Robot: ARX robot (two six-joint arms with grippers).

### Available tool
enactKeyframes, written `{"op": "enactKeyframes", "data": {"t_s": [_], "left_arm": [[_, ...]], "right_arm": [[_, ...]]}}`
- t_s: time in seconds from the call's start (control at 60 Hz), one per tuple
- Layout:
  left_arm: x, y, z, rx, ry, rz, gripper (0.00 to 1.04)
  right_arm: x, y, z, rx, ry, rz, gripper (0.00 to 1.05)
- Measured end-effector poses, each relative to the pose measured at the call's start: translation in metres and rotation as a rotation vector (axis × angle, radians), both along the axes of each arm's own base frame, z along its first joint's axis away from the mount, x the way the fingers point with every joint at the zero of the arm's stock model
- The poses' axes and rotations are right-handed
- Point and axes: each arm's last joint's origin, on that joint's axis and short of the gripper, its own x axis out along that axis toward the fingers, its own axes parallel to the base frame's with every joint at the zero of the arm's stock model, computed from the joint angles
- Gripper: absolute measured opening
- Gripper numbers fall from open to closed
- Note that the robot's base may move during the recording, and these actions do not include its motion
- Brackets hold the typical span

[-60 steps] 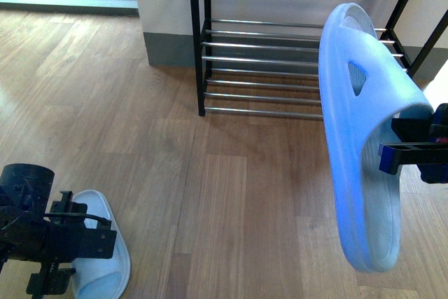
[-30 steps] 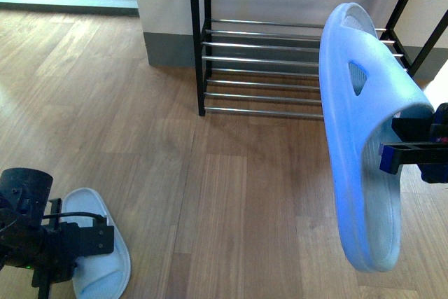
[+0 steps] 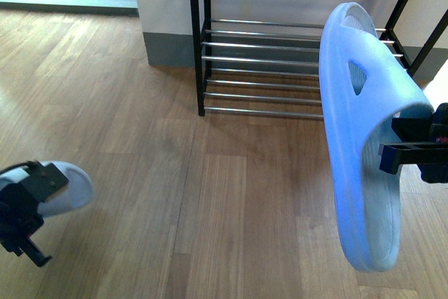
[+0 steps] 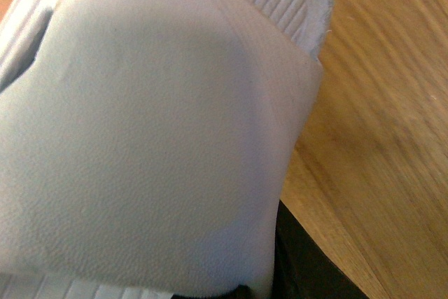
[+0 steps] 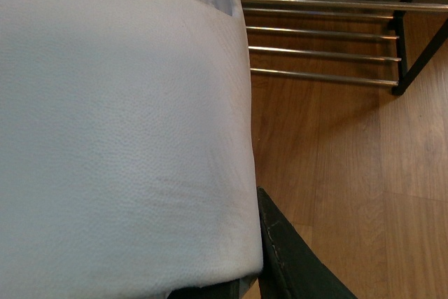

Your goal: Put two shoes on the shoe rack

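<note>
Front view alone shows both grippers, left [image 3: 28, 197] and right [image 3: 406, 146], each clamping a slipper before the rack [image 3: 294, 54]

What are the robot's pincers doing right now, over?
Right pincer shut on big blue slipper, held up. Left pincer shut on other slipper, lifted. Shoe rack ahead, bare. Nothing blocking.

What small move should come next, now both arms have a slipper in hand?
Probably carry the right gripper forward toward the shoe rack: its slipper hangs upright in the air, short of the bare rods, while the left gripper grips the other slipper low.
</note>
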Motion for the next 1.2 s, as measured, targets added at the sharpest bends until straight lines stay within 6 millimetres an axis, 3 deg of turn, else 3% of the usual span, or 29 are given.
{"op": "enactKeyframes", "data": {"t_s": [0.233, 0.617, 0.767, 1.067, 1.2], "left_arm": [[-0.034, -0.003, 0.047, -0.137, -0.201, 0.31, 0.02], [-0.107, -0.013, 0.141, -0.283, -0.461, 0.59, 0.02], [-0.134, -0.016, 0.175, -0.278, -0.509, 0.663, 0.02], [-0.165, -0.031, 0.254, -0.294, -0.765, 0.704, 0.02], [-0.178, -0.039, 0.269, -0.291, -0.85, 0.697, 0.02]], "right_arm": [[0.0, 0.0, 0.0, 0.0, 0.0, 0.0, 0.01], [0.0, 0.0, 0.0, 0.0, 0.0, 0.0, 0.01], [0.0, 0.0, 0.0, 0.0, 0.0, 0.0, 0.01], [0.0, 0.0, 0.0, 0.0, 0.0, 0.0, 0.01], [0.0, 0.0, 0.0, 0.0, 0.0, 0.0, 0.01]]}}
